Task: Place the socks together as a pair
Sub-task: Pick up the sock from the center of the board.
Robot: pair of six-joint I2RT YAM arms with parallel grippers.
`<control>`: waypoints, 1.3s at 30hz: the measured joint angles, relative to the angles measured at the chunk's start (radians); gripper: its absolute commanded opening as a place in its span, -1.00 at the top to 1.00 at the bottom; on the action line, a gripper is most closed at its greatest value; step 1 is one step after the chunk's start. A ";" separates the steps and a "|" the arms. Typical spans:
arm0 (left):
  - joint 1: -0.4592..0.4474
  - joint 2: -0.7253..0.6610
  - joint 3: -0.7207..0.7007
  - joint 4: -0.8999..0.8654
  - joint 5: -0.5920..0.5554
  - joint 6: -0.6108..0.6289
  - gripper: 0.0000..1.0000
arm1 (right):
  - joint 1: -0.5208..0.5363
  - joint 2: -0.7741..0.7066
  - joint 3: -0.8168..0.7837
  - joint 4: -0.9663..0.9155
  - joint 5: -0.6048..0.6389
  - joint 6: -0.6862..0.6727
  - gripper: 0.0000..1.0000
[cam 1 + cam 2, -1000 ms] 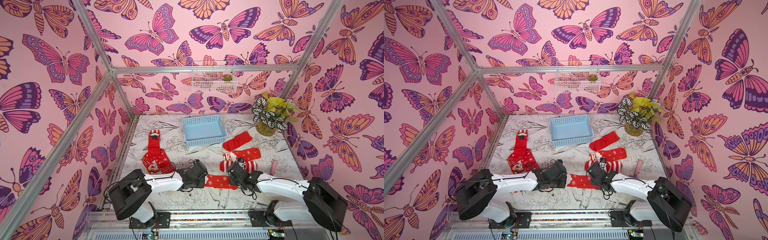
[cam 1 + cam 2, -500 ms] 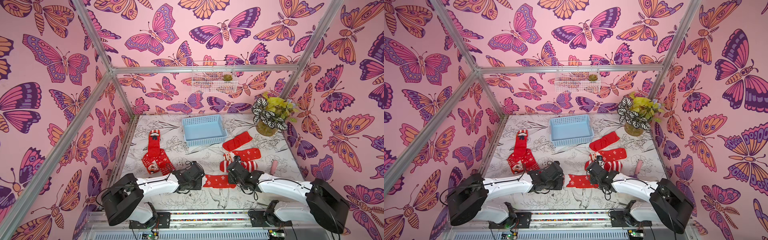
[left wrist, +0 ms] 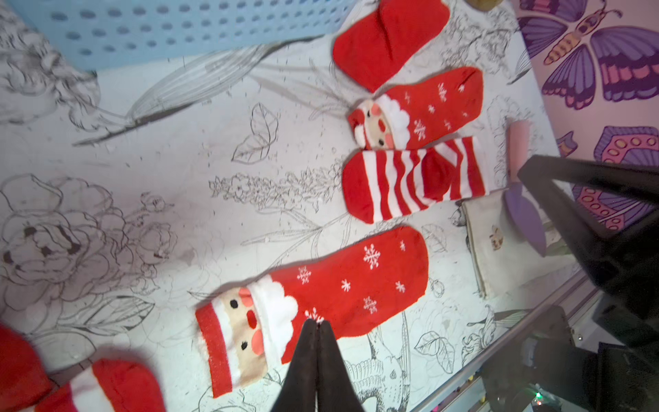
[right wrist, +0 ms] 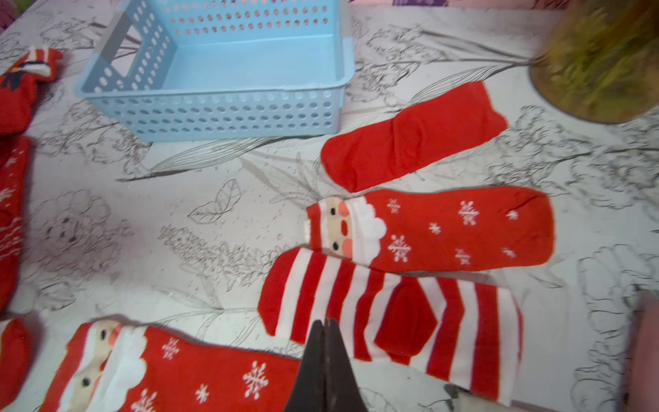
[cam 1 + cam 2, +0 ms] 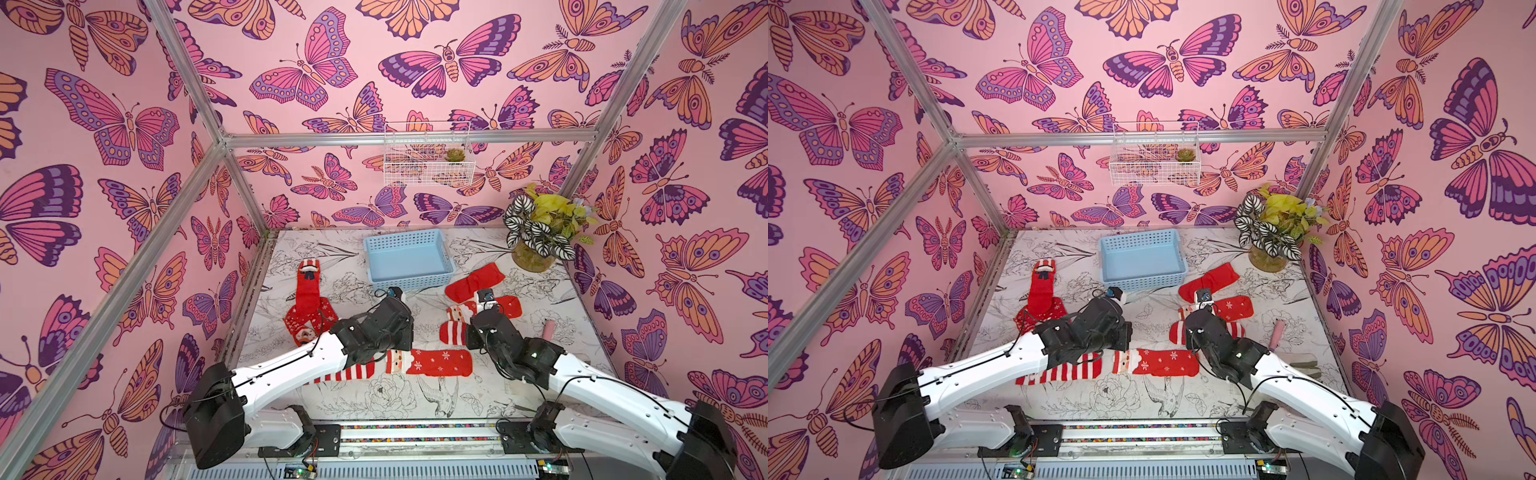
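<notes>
Two socks lie end to end near the table's front: a red-white striped sock (image 5: 345, 372) (image 5: 1059, 373) half under my left arm, and a Santa-cuffed snowflake sock (image 5: 432, 362) (image 3: 349, 285). At the right lie a plain red sock (image 5: 473, 281), a second Santa snowflake sock (image 4: 445, 228) and a second striped sock (image 4: 356, 303). More red socks (image 5: 307, 299) are heaped at the left. My left gripper (image 3: 316, 324) is shut, its tips well above the table. My right gripper (image 4: 324, 321) is shut, its tips well above the table too.
An empty blue basket (image 5: 409, 259) stands at the back middle and a potted plant (image 5: 536, 237) at the back right. A pink stick (image 5: 549, 328) and a pale cloth pouch (image 3: 488, 246) lie by the right wall. A wire basket (image 5: 428, 160) hangs on the back wall.
Both arms have drawn back from the front snowflake sock toward the table's middle. That sock now lies flat, and the striped sock beside it shows more.
</notes>
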 measured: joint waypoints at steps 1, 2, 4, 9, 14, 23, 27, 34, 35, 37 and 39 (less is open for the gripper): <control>0.004 0.009 0.019 -0.002 -0.003 0.006 0.65 | -0.015 -0.007 -0.006 0.011 0.016 -0.007 0.92; 0.006 0.029 0.048 -0.005 -0.008 0.015 0.59 | -0.040 -0.018 -0.020 0.028 0.029 -0.011 0.91; 0.010 0.084 0.105 -0.005 -0.008 0.025 0.53 | -0.096 -0.042 -0.061 0.052 0.033 -0.013 0.89; 0.010 0.279 0.233 0.015 -0.006 0.040 0.43 | -0.210 -0.134 -0.190 0.074 0.013 0.008 0.70; 0.019 0.455 0.316 0.063 0.032 0.035 0.21 | -0.227 -0.225 -0.210 0.074 0.014 0.026 0.28; 0.025 0.698 0.476 0.156 0.141 -0.010 -0.01 | -0.233 -0.387 -0.276 0.103 0.006 0.040 0.24; 0.024 0.761 0.499 0.178 0.166 -0.027 -0.02 | -0.233 -0.433 -0.289 0.104 0.005 0.051 0.24; 0.024 0.825 0.539 0.188 0.178 -0.041 0.01 | -0.233 -0.449 -0.294 0.122 -0.006 0.055 0.24; 0.024 0.834 0.550 0.190 0.180 -0.041 0.01 | -0.233 -0.448 -0.294 0.123 -0.010 0.055 0.24; 0.024 0.853 0.565 0.194 0.183 -0.043 0.02 | -0.233 -0.447 -0.294 0.127 -0.014 0.056 0.24; 0.024 0.871 0.574 0.200 0.185 -0.046 0.03 | -0.233 -0.443 -0.294 0.127 -0.017 0.057 0.24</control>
